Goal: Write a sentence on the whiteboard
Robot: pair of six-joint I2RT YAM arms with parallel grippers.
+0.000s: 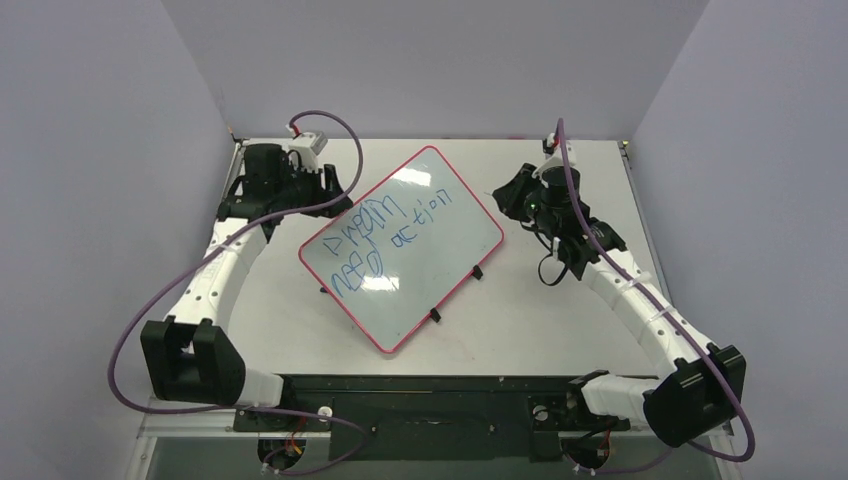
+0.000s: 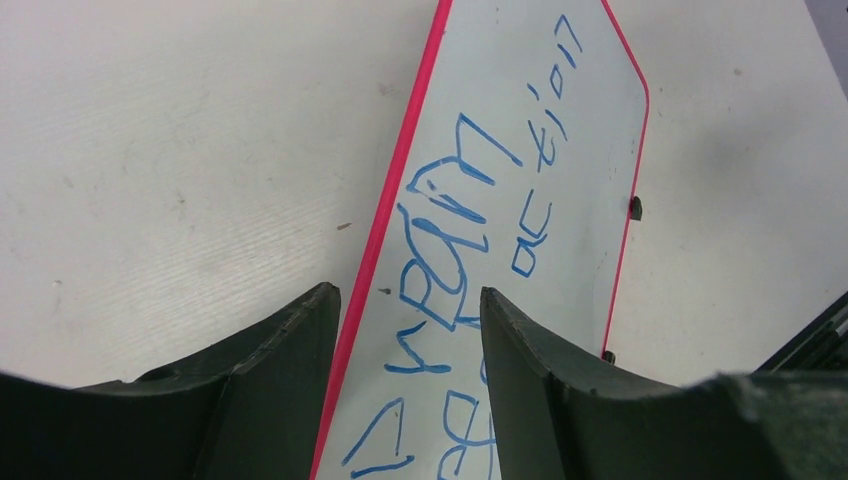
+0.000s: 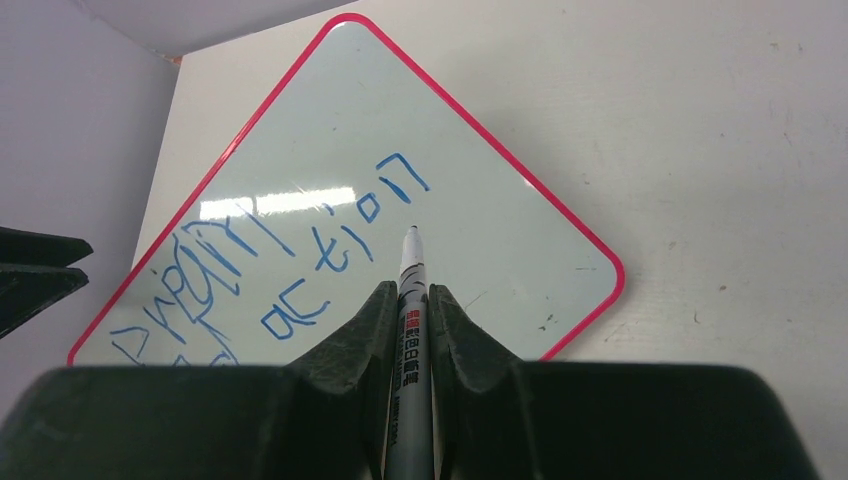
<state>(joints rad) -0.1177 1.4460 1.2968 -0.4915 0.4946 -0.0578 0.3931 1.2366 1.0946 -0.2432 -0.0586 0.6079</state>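
Observation:
The whiteboard (image 1: 440,275), white with a thin red rim, lies turned diagonally on the table between my arms. Blue wobbly words of the sentence (image 1: 385,235) run across its left half in rows. My left gripper (image 1: 338,188) hovers at the board's far-left edge. In the left wrist view it (image 2: 410,295) is open, its fingers straddling the red rim with nothing between them, above the sentence (image 2: 450,230). My right gripper (image 1: 510,197) is off the board's right corner. It (image 3: 408,292) is shut on a grey marker (image 3: 411,262), whose tip points at the board near the last word (image 3: 345,240).
Two small black clips (image 1: 478,272) sit on the board's near-right edge. Bare white table (image 1: 560,320) surrounds the board. Purple walls close in the back and both sides. A black rail (image 1: 420,400) with the arm bases runs along the near edge.

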